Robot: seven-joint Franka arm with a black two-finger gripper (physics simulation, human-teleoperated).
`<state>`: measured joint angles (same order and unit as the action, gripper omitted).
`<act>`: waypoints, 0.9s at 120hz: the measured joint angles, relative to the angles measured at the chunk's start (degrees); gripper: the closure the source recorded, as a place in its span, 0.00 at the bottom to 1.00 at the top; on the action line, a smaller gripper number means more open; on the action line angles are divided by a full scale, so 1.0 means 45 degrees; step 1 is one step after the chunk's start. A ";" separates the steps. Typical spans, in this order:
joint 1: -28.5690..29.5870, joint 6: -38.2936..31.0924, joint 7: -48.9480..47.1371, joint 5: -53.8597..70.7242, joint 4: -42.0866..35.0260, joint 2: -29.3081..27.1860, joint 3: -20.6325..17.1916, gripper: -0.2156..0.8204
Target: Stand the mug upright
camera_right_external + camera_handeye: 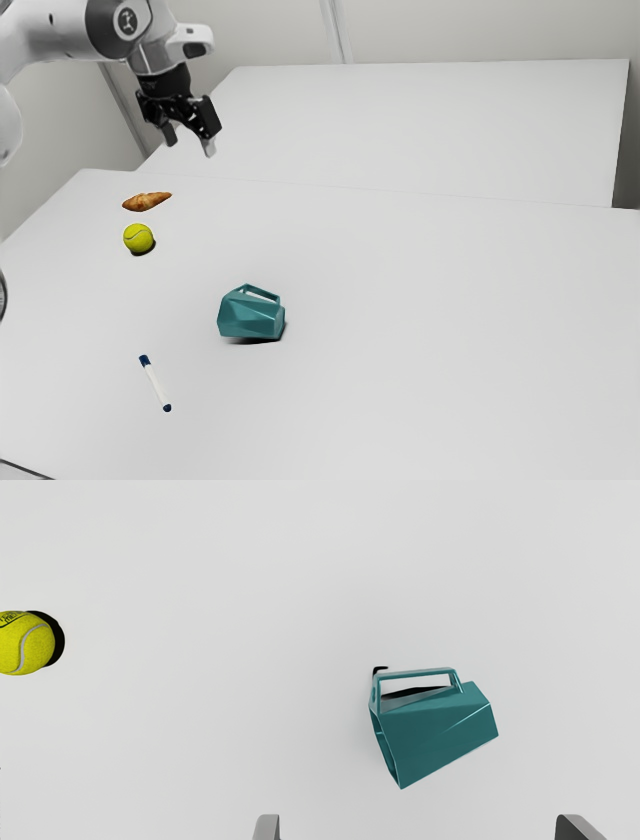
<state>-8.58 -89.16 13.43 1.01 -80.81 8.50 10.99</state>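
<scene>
Above the white desk (420, 350), hovers with gripper (190, 144) wide and empty — likely at the approach step, and must next descend to grasp the toppled mug (251, 317).

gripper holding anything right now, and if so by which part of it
Nothing is held: the gripper is open, up above the table, and the mug lies on its side on it.

exterior view: beside the arm (62, 30), farther back — angled down across the table (430, 330)
wrist view: overhead, closer — facing down
both views: mug (435, 735), tennis ball (37, 647)
</scene>
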 joint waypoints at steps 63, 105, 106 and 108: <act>0.0019 -0.0596 0.0148 -0.6202 -0.5024 -0.0948 0.1617 0.21; 0.1415 -0.1022 0.1012 -0.8723 -0.6756 0.0567 0.2243 0.21; 0.1425 -0.1035 0.1047 -0.8736 -0.6790 0.0608 0.2241 0.21; 0.1437 -0.1059 0.1116 -0.8761 -0.6843 0.0684 0.2237 0.21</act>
<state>-2.12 -93.93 18.45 -38.41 -111.60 11.58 21.05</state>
